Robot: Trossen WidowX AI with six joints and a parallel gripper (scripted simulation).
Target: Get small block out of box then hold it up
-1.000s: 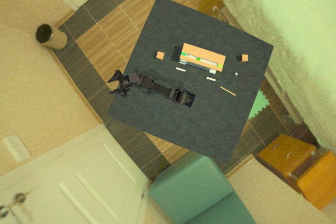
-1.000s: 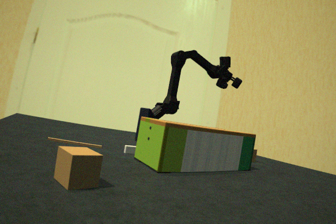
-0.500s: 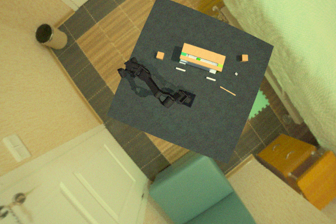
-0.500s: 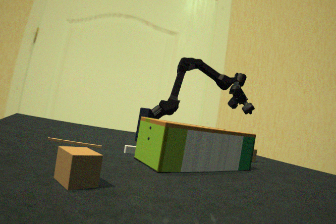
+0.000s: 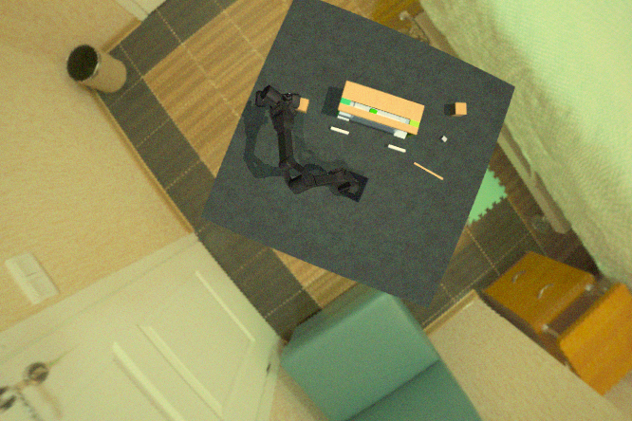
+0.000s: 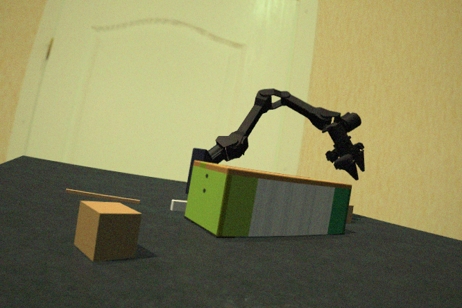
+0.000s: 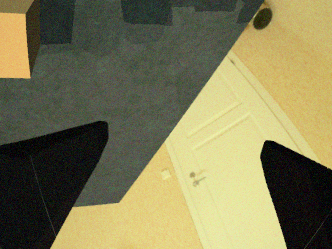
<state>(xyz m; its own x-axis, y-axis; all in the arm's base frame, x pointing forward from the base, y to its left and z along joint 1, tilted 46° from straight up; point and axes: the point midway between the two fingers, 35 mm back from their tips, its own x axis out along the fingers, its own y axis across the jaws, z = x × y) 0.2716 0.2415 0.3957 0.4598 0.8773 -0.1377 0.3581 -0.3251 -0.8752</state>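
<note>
The small block point(image 5: 373, 110) is bright green and shows in the slot of the box point(image 5: 387, 98) point(image 6: 288, 209), near the middle of its length in the top view. The shelf's two ends cannot be made out. The box has a dark green end and a yellow-green end; its back hides the block in the exterior view. My gripper point(image 5: 277, 98) point(image 6: 360, 175) point(image 7: 185, 140) is open and empty, fingers pointing down, in the air beyond the box's dark green end and clear of it. The wrist view shows neither box nor block.
A wooden cube point(image 5: 303, 104) point(image 7: 12, 45) stands close beside my gripper in the top view. Another wooden cube point(image 5: 460, 108) point(image 6: 112, 232), a small white cube point(image 5: 444, 138) and a thin stick point(image 5: 428, 171) point(image 6: 102, 195) lie beyond the yellow-green end. Two white bars point(image 5: 340, 130) point(image 5: 397, 148) lie before the box.
</note>
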